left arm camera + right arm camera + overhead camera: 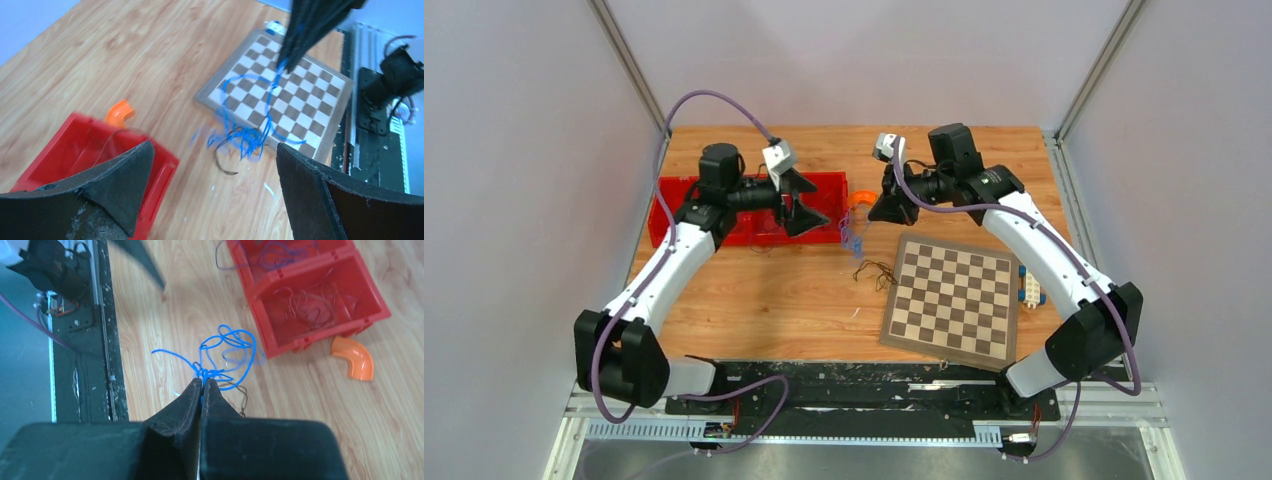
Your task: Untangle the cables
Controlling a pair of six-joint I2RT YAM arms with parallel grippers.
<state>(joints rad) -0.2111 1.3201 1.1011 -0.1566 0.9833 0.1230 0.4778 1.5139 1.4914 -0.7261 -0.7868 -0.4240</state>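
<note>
Above the counter (764, 300) and red bin (300, 274), the left gripper (214, 146) hangs spread, empty. The right gripper (202, 385), clenched, lifts the blue cable (206, 373) by a strand above its knot, over a dark cable (876, 272). Probably next: left pinches a loop and pulls apart.

Robot lab test cell
Plain grey walls (514, 200) box in a wooden table (774, 300); aluminium rail (824, 432) and black plate (874, 385) line its near edge.

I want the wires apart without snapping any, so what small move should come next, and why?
Probably bring the open left gripper to the hanging blue wire and pinch a loop. The right gripper is shut on the blue wire, holding it up, and the dark wire lies free on the table below.
</note>
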